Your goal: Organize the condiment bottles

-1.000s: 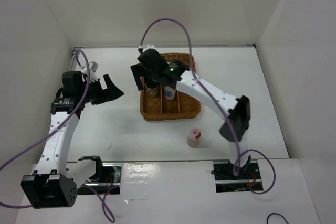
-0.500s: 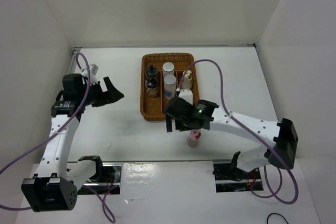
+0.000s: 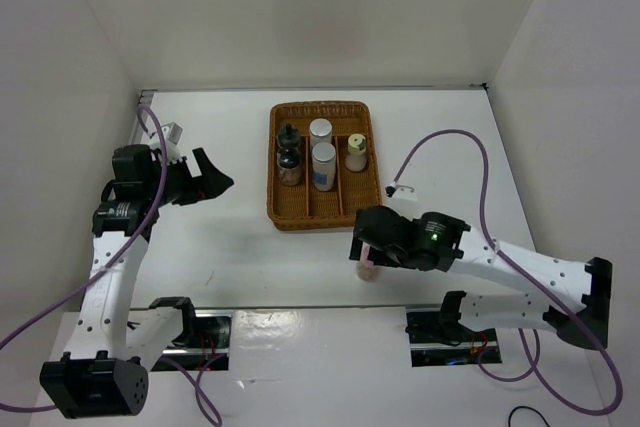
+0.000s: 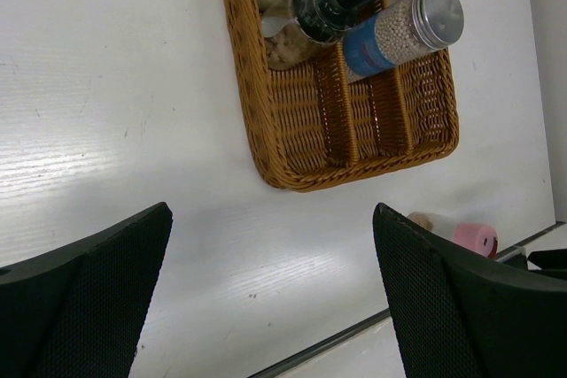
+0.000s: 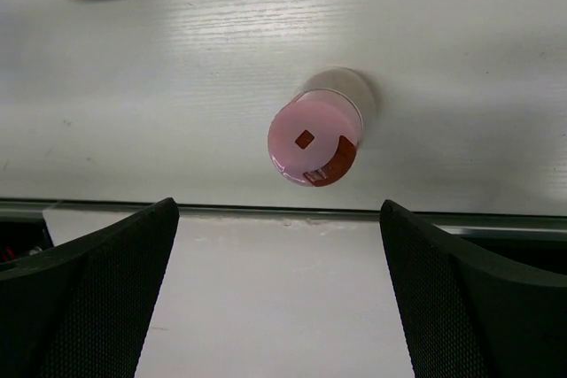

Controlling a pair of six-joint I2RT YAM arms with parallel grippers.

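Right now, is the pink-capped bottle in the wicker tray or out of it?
Out. The pink-capped bottle stands on the white table, apart from the wicker tray.

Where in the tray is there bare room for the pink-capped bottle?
The near half of the tray is bare in all three lanes; the right lane, in front of the yellow-capped bottle, has the longest gap. The far half is crowded: two black-capped bottles left, two silver-capped bottles middle. The pink-capped bottle stands under the open right gripper.

Pink-capped bottle (image 5: 315, 141) upright on table (image 3: 230, 247), apart from five bottles (image 3: 323, 162) standing in wicker tray (image 3: 300, 215).
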